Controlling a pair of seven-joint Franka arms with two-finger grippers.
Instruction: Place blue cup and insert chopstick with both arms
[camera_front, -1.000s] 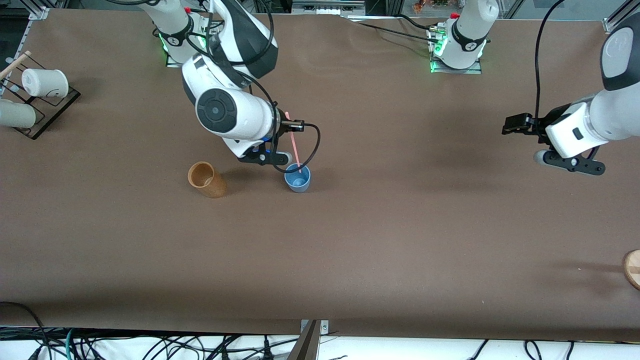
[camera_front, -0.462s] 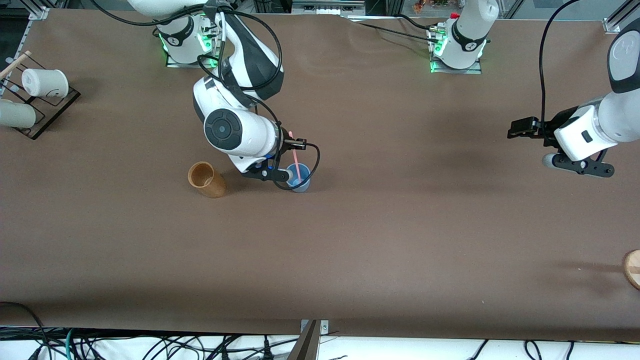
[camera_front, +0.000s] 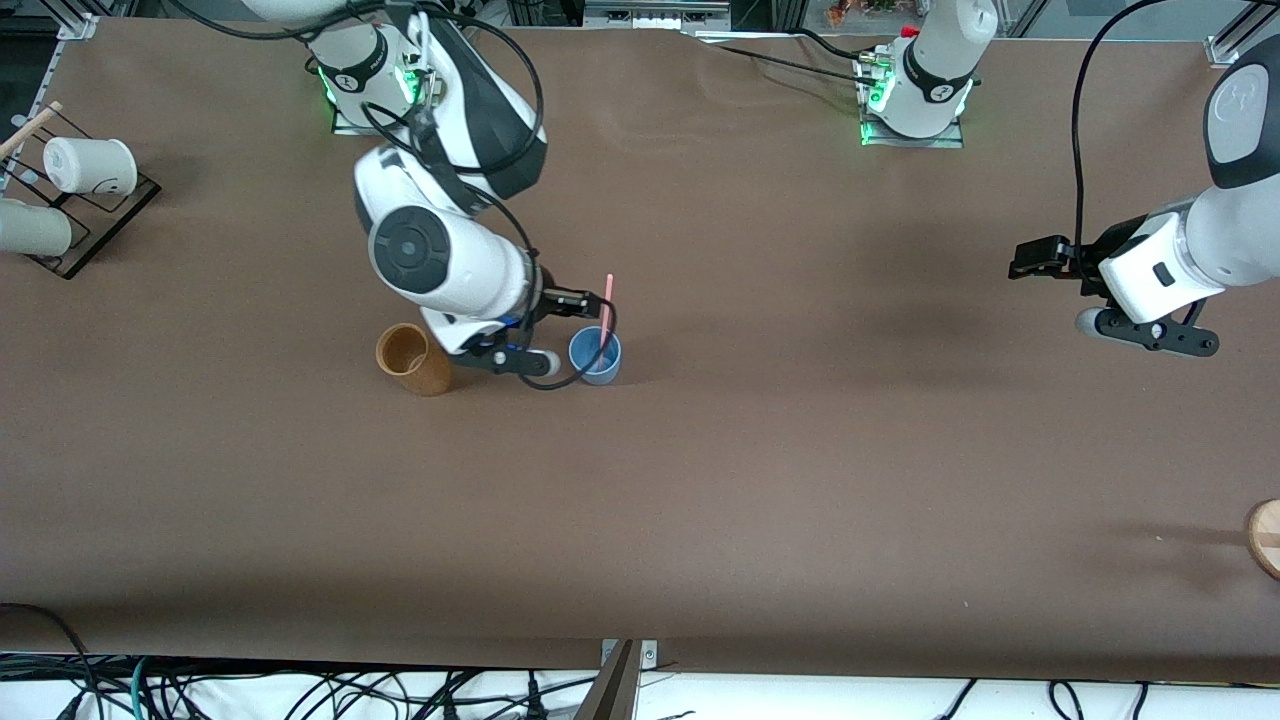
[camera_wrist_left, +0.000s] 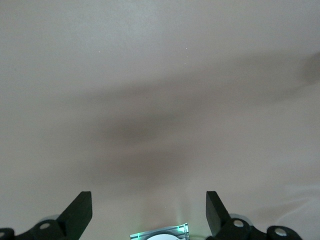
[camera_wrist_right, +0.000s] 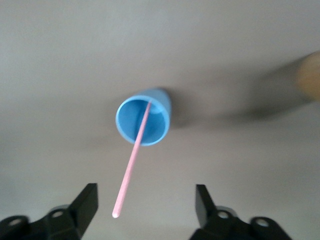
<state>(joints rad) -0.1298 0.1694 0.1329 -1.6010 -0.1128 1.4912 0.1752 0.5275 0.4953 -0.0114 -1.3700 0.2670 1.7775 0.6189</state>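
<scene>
- The blue cup (camera_front: 596, 358) stands upright on the surface (camera_front: 760, 470), beside the brown cup (camera_front: 411, 359) and toward the right arm's end; the chopstick (camera_front: 604, 312) rests in it, its lower end inside and its shaft leaning on the rim.
- The right claw (camera_wrist_right: 145, 200) hangs over the blue cup with its jaws spread wide and empty; the chopstick's free end (camera_wrist_right: 116, 214) sits between the 2 fingers (camera_wrist_right: 86, 202) without touching either.
- Risk 1: that free end lies close to the claw; a sideways move could catch it, flick the stick out or tip the light cup; a straight lift looks safest.
- Risk 2: the stick is long and leans well off vertical, so its weight could tilt the cup or let it slide round the rim.
- Risk 3: the right arm's wrist sits high above the brown cup, so only a careless descent could knock it.
- The left claw (camera_wrist_left: 149, 212) waits open and empty over bare surface toward the left arm's end, well apart from both cups.
</scene>
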